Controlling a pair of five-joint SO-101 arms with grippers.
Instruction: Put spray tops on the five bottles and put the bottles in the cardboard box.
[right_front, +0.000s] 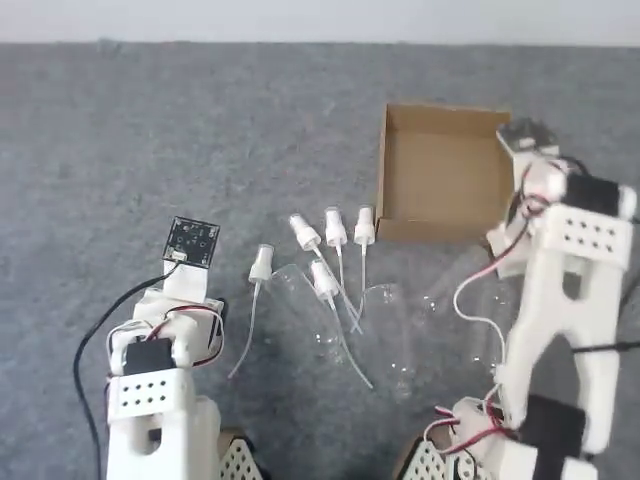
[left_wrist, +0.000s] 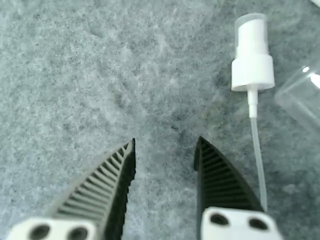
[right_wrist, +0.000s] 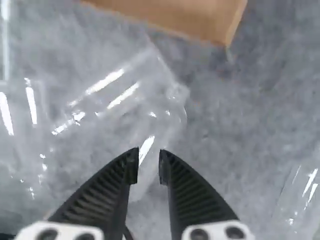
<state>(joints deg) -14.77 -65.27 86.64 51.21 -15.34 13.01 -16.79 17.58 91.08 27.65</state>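
Nothing of the job is done yet, as far as I can judge: the cardboard box (right_front: 445, 170) just ahead of my right claw (right_wrist: 147, 157) holds nothing, and all five spray tops (right_front: 324, 278) lie loose between my two claws, none fitted. The clear bottles (right_front: 395, 335) lie on their sides, uncapped, and they are hard to count through the glare. My left claw (left_wrist: 165, 150) hangs partly open over bare mat, gripping nothing; the nearest spray top (left_wrist: 252, 60) lies just ahead of it, toward my right arm's side, its dip tube trailing back alongside the claw. My right claw is barely parted, a narrow slit between its jaws, poised low over one bottle (right_wrist: 120, 105) without holding it. So every capping and every boxing remains. The table (right_front: 120, 130) wears a grey, felt-like mat, and a pale wall runs beyond its far edge.
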